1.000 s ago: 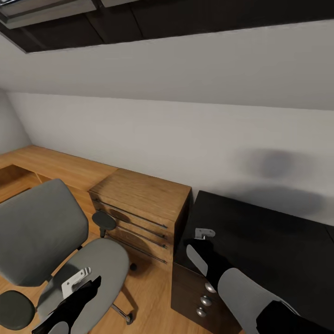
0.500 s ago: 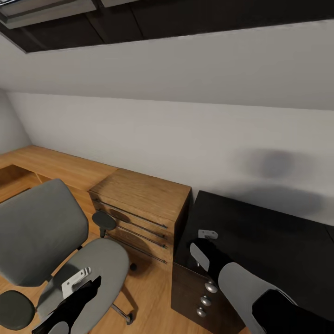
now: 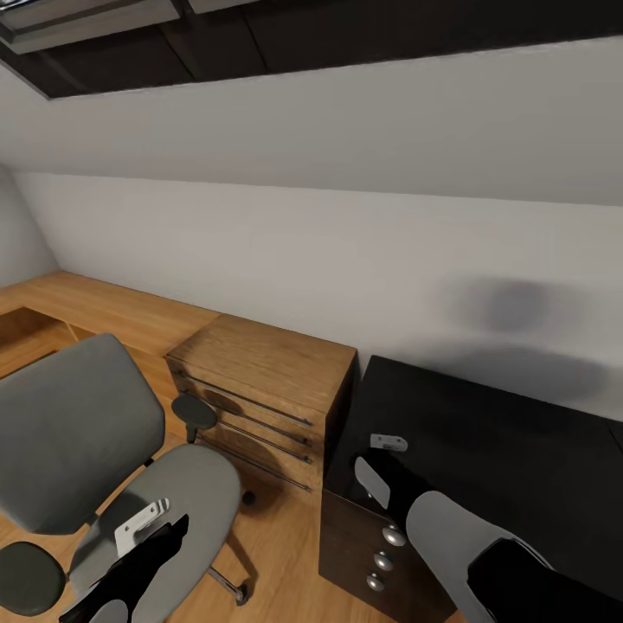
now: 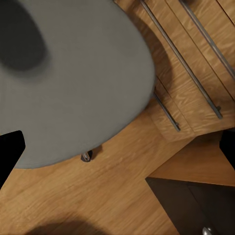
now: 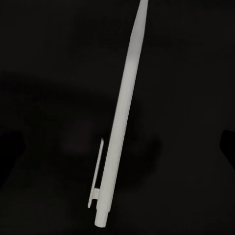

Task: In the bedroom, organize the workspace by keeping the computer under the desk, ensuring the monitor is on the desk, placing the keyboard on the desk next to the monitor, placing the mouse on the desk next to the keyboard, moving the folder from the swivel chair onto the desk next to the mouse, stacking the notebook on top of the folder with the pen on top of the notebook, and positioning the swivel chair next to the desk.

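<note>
Plain white wall [image 3: 346, 251] under a sloped ceiling, dark recess [image 3: 329, 35] overhead, wood plank floor [image 3: 277, 554], wooden chest of drawers [image 3: 260, 389] with slim metal bar handles, low wooden ledge [image 3: 95, 307] along wall, soft even light

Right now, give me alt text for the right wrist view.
A slim white pen with a clip near its lower end lies on the glossy black desk, running lengthwise through the picture. Dark gripper finger edges barely show at both sides.

Soft, even light fills the room, with blurred grey shadows smudging the plain white wall [image 3: 346, 251] and straight lines bowing toward the edges.
</note>
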Controlling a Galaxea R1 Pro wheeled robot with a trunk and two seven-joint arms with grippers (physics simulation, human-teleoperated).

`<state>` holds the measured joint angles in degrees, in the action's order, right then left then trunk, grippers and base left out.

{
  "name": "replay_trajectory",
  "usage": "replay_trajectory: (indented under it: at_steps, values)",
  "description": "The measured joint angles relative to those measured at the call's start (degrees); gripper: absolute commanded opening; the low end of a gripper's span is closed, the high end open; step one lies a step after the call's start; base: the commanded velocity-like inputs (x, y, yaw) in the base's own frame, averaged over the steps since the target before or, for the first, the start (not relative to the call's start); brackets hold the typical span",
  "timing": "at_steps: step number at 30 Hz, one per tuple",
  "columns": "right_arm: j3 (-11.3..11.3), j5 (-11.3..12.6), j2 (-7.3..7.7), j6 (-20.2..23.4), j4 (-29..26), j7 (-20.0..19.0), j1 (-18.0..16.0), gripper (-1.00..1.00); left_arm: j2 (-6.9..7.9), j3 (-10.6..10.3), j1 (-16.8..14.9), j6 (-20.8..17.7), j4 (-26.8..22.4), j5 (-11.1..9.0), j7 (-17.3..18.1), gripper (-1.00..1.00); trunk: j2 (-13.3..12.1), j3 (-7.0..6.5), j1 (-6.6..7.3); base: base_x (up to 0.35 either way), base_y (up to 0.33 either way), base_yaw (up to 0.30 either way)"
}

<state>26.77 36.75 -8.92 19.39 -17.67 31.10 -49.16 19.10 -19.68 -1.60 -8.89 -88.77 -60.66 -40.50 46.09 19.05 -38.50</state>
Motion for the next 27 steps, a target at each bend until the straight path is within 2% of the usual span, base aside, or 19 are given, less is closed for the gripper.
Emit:
replay_trajectory:
  at_steps: [12,15,21,27]
  values:
    - [0.02,3.74,0.05,0.38,0.93,0.05,0.00,1.00,0.01,0.00,-0.01,-0.08,-0.63,0.00,0.05,1.00,0.00,0.00,0.00,0.000,0.000,0.000]
    - [0.03,3.94,0.03,0.40,0.92,0.07,0.00,1.00,0.01,0.04,-0.01,-0.08,-1.06,-0.01,0.03,1.00,0.00,0.00,0.00,0.000,0.000,0.000]
    - [0.06,4.11,0.01,0.46,0.91,0.08,0.00,1.00,0.01,0.08,-0.01,-0.09,-1.57,-0.15,-0.04,1.00,2.39,1.07,-1.31,0.000,0.000,0.000]
    - [0.08,4.14,0.01,0.44,0.89,0.08,0.00,1.00,0.01,0.15,-0.01,-0.09,-1.65,-0.22,-0.07,1.00,2.41,1.08,-1.32,0.000,0.000,0.000]
